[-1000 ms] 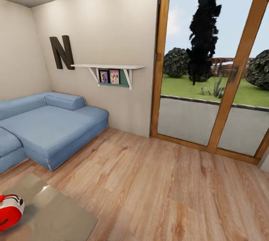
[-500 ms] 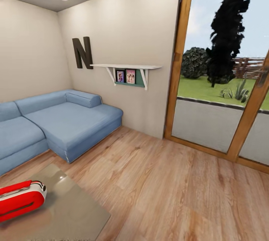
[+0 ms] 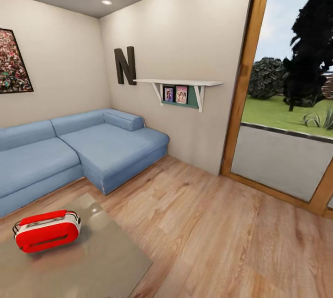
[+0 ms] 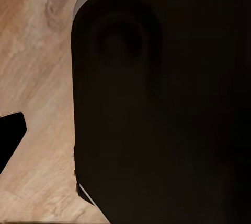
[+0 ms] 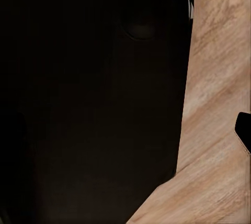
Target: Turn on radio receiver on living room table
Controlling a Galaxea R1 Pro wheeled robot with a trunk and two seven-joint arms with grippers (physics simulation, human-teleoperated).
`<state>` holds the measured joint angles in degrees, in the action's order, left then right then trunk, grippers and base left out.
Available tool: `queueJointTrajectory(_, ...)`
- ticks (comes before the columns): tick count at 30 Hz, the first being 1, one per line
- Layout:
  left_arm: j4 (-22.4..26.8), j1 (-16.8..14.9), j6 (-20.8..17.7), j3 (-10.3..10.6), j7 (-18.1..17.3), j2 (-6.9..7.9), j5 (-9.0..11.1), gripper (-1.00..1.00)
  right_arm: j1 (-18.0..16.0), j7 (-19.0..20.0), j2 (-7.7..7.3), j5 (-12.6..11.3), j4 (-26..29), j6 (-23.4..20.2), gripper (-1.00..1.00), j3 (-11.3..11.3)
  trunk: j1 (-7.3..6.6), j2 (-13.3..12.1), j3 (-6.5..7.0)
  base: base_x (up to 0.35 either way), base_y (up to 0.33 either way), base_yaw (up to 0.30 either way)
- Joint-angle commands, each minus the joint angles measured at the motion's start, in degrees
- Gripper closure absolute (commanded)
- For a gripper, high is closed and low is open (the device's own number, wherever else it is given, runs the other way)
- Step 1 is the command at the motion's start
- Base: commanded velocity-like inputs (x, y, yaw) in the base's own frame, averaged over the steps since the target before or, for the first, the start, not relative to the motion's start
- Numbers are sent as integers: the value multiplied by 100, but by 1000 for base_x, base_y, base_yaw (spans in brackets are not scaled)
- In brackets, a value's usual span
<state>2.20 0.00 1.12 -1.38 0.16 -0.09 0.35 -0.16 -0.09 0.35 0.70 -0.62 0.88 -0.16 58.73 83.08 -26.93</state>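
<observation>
Here we see the radio receiver (image 3: 46, 231) resting on the glossy grey table (image 3: 106, 261) at the lower left of the head view, with the blue sofa (image 3: 78, 150) beyond it. Our wrist views give dark housing over wood floor (image 4: 36, 78), so we cannot tell whether either gripper is open or closed.

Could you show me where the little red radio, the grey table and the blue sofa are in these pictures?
radio receiver (image 3: 46, 237): head view, on its red front face.
table (image 3: 99, 261): head view, on a bare part of the glossy grey top.
sofa (image 3: 108, 145): head view, on the seat cushion of the corner section.
</observation>
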Motion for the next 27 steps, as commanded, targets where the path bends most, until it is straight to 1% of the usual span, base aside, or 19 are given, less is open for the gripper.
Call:
queueJointTrajectory(1, 0, 0, -1, -2, 1, 0, 0, -100, -1, 0, 0, 0, 0, 0, -100, -1, 0, 0, 0, 0, 0, 271)
queueJointTrajectory(22, 0, 0, -2, -3, 9, 0, 2, -100, 0, 0, 0, 0, 0, 0, -100, 6, 0, 0, 0, 0, 0, 271)
queueJointTrajectory(25, 0, 0, -1, -1, 5, 0, 51, -100, -1, 0, 0, 0, 0, 0, -100, 6, 0, 0, 0, 0, 0, 271)
queueJointTrajectory(27, 0, 0, -5, 2, 2, 12, 140, -100, -1, 0, 0, 0, 0, 0, -100, 5, 0, 0, 0, 0, 0, 271)
